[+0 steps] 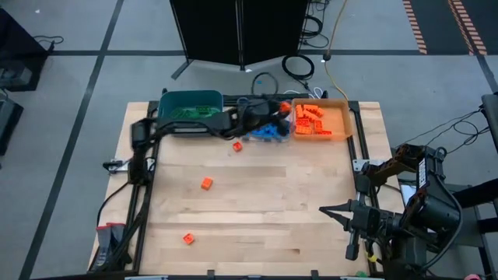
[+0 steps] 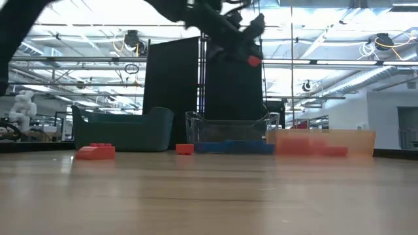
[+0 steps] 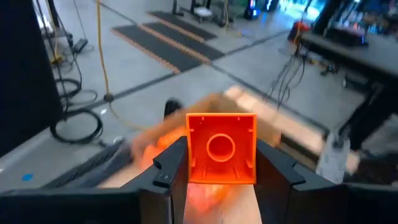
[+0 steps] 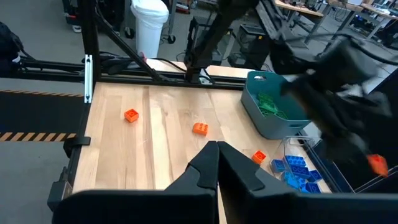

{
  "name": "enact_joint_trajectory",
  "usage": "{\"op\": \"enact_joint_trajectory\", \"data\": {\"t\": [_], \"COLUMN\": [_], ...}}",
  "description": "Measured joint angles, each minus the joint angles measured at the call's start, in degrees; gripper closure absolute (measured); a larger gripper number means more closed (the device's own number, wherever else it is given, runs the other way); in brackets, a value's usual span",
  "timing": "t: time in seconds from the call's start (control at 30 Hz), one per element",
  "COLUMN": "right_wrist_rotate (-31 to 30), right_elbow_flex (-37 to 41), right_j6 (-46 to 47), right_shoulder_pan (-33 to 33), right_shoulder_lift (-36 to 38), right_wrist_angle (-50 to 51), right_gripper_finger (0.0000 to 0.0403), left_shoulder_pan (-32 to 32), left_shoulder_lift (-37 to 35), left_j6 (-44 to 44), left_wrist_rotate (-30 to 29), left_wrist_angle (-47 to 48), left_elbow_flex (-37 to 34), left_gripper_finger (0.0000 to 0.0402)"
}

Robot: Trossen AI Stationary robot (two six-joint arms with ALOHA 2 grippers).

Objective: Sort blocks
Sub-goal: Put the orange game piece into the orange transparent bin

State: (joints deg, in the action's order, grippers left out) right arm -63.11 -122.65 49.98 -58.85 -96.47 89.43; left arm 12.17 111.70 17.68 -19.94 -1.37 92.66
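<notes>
i'm mid-carry over the far edge of the wooden table (image 1: 257, 210), bound for the orange bin (image 1: 342, 117), with the left gripper (image 3: 221, 163) clamped on an orange block (image 3: 221, 149) and the right gripper (image 4: 217, 163) parked shut at the near right. next i judge it needs centring over that bin before letting go. three orange blocks (image 1: 206, 183) lie loose on the table; beyond are a grey floor and cables.

Desk (image 1: 257, 225), far edge: three bins in a row, left bin (image 1: 190, 106), middle bin (image 1: 264, 124), right bin (image 1: 320, 120) (each holding blocks). Left gripper (image 1: 285, 106), a block (image 3: 221, 149) between its fingers, above the middle and right bins. Loose blocks: one (image 1: 237, 145) just before the middle bin, one (image 1: 206, 183) mid-desk, one (image 1: 187, 239) near the front-left. Right gripper (image 1: 323, 209) at the right edge.
</notes>
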Motion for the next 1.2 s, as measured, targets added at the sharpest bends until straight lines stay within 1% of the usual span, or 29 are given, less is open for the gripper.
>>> {"op": "enact_joint_trajectory", "data": {"t": [0.13, 0.27, 0.4, 0.53, 0.63, 0.8, 0.9, 1.0, 1.2], "right_wrist_rotate": [0.04, 0.28, 0.42, 0.42, 0.42, 0.42, 0.42, 0.39, 0.39], "right_elbow_flex": [0.00, 0.02, 0.01, 0.00, 0.02, 0.02, 0.02, 0.02, 0.02], "right_j6": [0.00, 0.15, 0.25, 0.28, 0.31, 0.31, 0.31, 0.31, 0.31], "right_shoulder_pan": [0.00, 0.00, 0.00, 0.00, -0.01, 0.00, -0.02, 0.00, -0.02], "right_shoulder_lift": [0.00, 0.00, 0.00, 0.00, 0.00, 0.00, 0.00, 0.00, 0.01], "right_wrist_angle": [0.09, 0.17, 0.13, 0.11, 0.09, 0.15, 0.19, 0.24, 0.40], "right_gripper_finger": [0.0403, 0.0403, 0.0403, 0.0403, 0.0403, 0.0403, 0.0403, 0.0403, 0.0403], "left_shoulder_pan": [0.94, 1.30, 1.64, 2.30, 2.58, 2.61, 2.90, 3.24, 4.10], "left_shoulder_lift": [8.21, 16.05, 22.71, 27.75, 30.29, 32.33, 33.30, 33.53, 33.51], "left_j6": [1.00, 1.46, 1.26, 1.48, 1.68, 5.82, 6.88, 9.25, 10.55], "left_wrist_rotate": [0.00, -0.03, -0.16, -0.18, -0.24, -0.22, -0.22, 0.04, 0.19], "left_wrist_angle": [1.58, 2.02, 2.08, 2.68, 4.20, 5.38, 5.43, 6.71, 6.93], "left_elbow_flex": [11.40, 20.61, 28.52, 33.99, 36.23, 36.29, 36.30, 36.31, 36.31], "left_gripper_finger": [0.0272, 0.0272, 0.0272, 0.0272, 0.0272, 0.0272, 0.0272, 0.0272, 0.0272]}}
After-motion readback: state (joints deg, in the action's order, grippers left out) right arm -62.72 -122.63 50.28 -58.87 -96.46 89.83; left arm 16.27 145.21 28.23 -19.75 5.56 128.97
